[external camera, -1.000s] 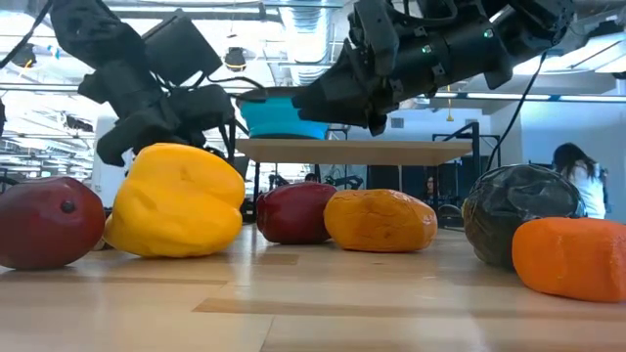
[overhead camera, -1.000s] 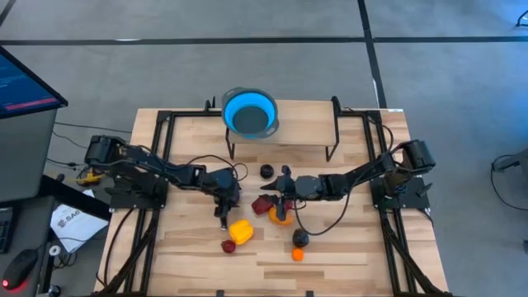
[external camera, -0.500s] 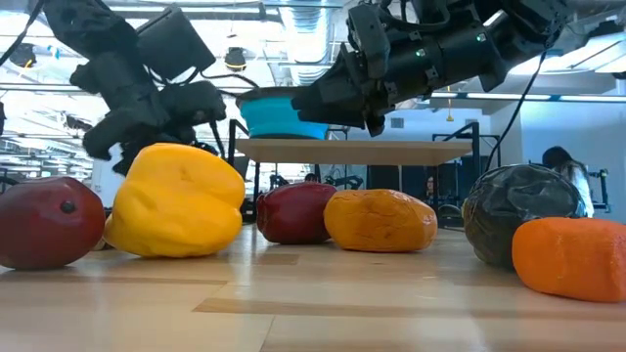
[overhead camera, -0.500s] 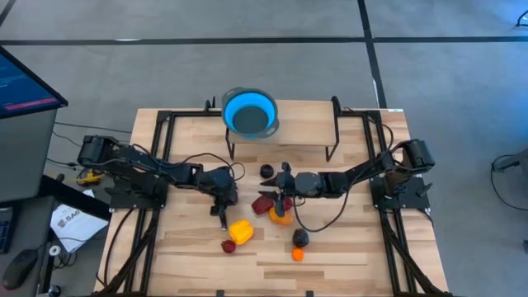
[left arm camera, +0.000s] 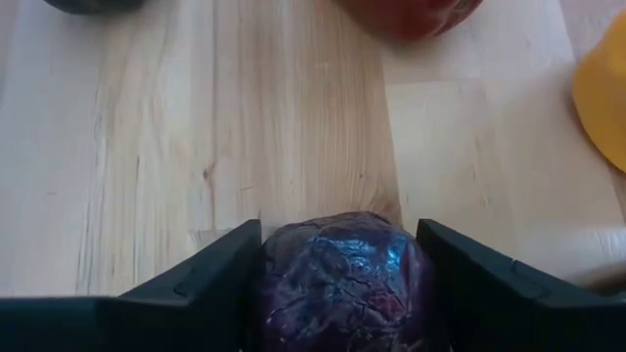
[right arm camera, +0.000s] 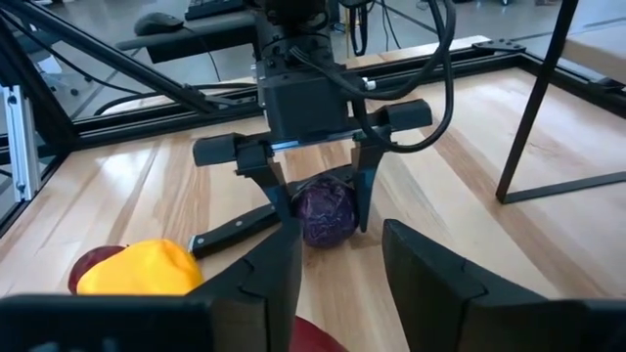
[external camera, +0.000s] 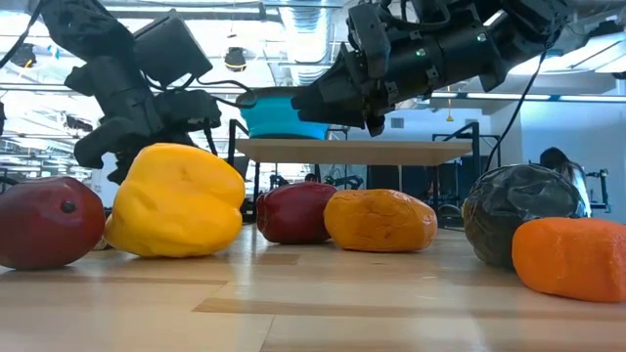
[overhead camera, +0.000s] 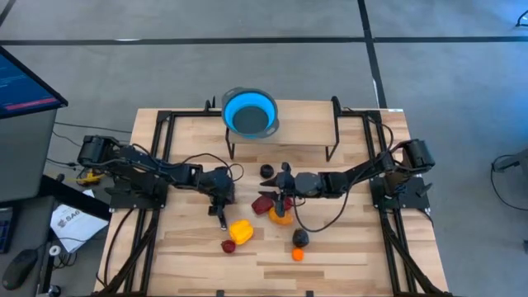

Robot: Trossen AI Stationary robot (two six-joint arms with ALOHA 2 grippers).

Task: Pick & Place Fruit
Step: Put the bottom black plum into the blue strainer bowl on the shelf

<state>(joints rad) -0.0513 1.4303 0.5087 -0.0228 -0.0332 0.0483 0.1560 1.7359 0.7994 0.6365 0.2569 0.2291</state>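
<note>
My left gripper (overhead camera: 220,199) stands left of table centre, part open around a dark purple fruit (right arm camera: 326,213); the left wrist view shows the fruit (left arm camera: 342,279) filling the gap between both fingers. My right gripper (overhead camera: 280,195) hovers open above a red fruit (overhead camera: 262,204) and an orange fruit (overhead camera: 280,217), touching nothing. More fruit lies on the table: yellow (overhead camera: 241,231), red (overhead camera: 228,246), black (overhead camera: 266,172), dark (overhead camera: 301,238), small orange (overhead camera: 298,255). The blue bowl (overhead camera: 250,112) sits on a raised shelf at the far edge. My left gripper has the dark purple fruit between its two fingers, one on each side of its round body (left arm camera: 279,269). The fingers (right arm camera: 277,196) come from above, pointing down. The fruit is at tabletop height; whether it is lifted clear, I cannot tell.
A black-handled knife (right arm camera: 235,230) lies on the table right beside the purple fruit. The shelf's black legs (overhead camera: 332,153) stand behind the grippers. Black frame rails (overhead camera: 157,136) run along both table sides. Bare wood lies along the near edge.
My left gripper has shifted slightly toward the table's left edge, with the purple fruit between its fingers. The fruits lying on the table have stayed where they were.
</note>
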